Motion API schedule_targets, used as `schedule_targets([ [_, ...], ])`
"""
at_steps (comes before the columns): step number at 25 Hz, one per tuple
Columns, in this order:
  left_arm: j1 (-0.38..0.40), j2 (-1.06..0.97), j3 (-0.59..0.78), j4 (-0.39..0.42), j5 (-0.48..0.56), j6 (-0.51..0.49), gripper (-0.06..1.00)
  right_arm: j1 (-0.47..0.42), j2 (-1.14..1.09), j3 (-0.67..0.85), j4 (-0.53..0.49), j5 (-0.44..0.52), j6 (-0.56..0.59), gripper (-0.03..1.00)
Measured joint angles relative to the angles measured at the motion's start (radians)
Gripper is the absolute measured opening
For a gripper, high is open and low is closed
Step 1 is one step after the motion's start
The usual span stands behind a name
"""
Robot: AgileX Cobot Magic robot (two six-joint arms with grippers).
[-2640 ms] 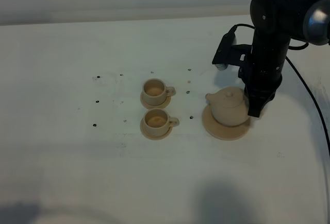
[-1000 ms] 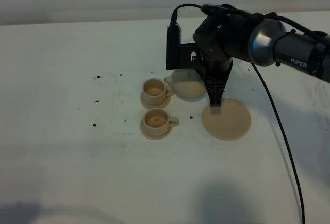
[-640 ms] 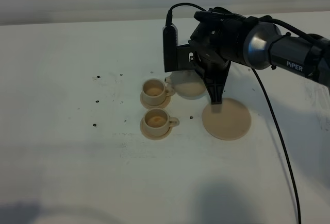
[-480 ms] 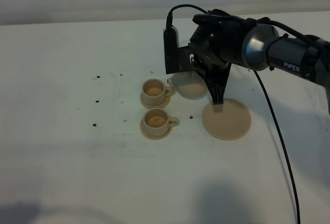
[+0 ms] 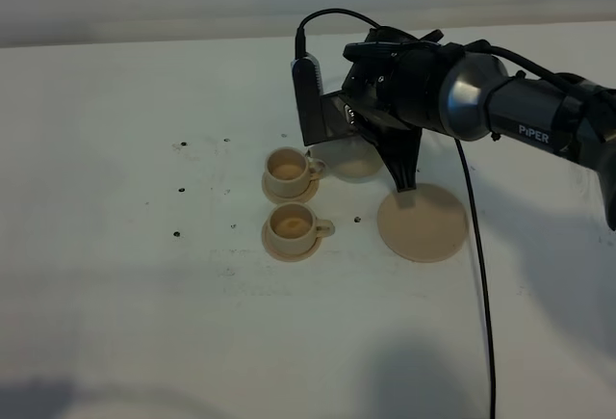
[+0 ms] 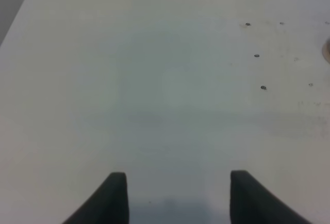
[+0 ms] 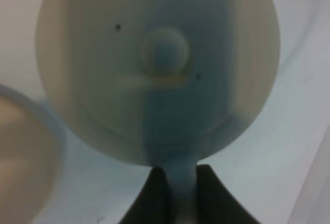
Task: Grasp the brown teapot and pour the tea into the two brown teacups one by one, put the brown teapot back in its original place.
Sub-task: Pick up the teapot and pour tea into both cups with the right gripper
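Nearest the high camera, plain white table (image 5: 144,342). Next, the near teacup (image 5: 292,227), upright on its small saucer (image 5: 279,250), handle pointing right. Level with it and well apart to the right, the large saucer (image 5: 428,231) — flat on the table, with one dark finger of the right hand (image 5: 404,184) hanging over its far rim. Just behind the near teacup, the far teacup (image 5: 288,170), upright on a second small saucer (image 5: 306,195). Just right of that cup, the brown teapot (image 5: 351,161), off the large saucer and mostly hidden beneath the right hand and its wrist camera (image 5: 310,101); spout side turned toward the far teacup, close by its handle. Touching it or not: cannot tell. Seen from the right wrist, domed lid and lid knob (image 7: 164,50) filling the view, loop handle (image 7: 180,183) pinched tight between the two dark fingers (image 7: 154,198) — right hand clamped narrow on the teapot. Trailing away from that arm toward the near edge, a black cable (image 5: 481,274). Out of the high view, the left hand (image 6: 178,183), partly open over bare table, holding nothing, a few dark specks (image 6: 263,87) on the surface beyond it.
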State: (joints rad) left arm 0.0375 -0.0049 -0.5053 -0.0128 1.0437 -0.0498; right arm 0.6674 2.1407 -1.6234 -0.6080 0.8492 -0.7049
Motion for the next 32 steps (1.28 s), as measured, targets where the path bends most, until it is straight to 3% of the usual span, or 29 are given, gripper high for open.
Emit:
schedule_targets([
  [32,0.000,0.000,0.000,0.000,0.000,0.000,0.45,0.070,0.000,-0.001,-0.174,-0.001,-0.006,0.12],
])
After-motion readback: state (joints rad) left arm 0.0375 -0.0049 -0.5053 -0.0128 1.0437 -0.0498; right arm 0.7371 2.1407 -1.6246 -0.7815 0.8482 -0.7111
